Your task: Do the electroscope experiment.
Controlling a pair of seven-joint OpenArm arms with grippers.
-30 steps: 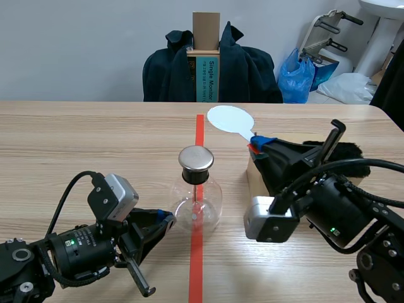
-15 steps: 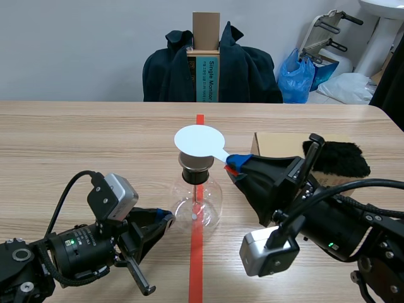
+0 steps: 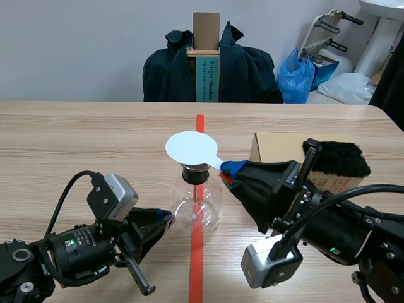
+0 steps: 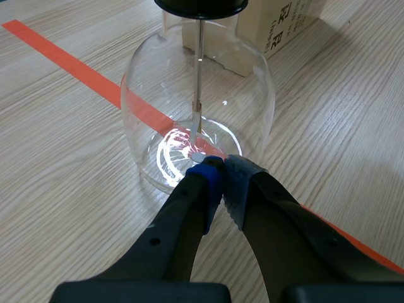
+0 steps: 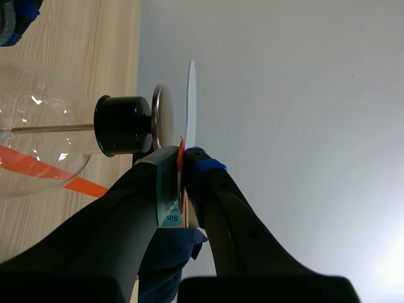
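Your right gripper (image 3: 228, 172) clamps the white paddle (image 3: 191, 149) just over the electroscope (image 3: 197, 203) cap. Your left gripper (image 4: 221, 180) sits closed beside its glass.

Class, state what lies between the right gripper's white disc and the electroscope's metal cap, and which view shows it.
Nothing: the right wrist view shows a bare gap between the white disc and the metal cap.
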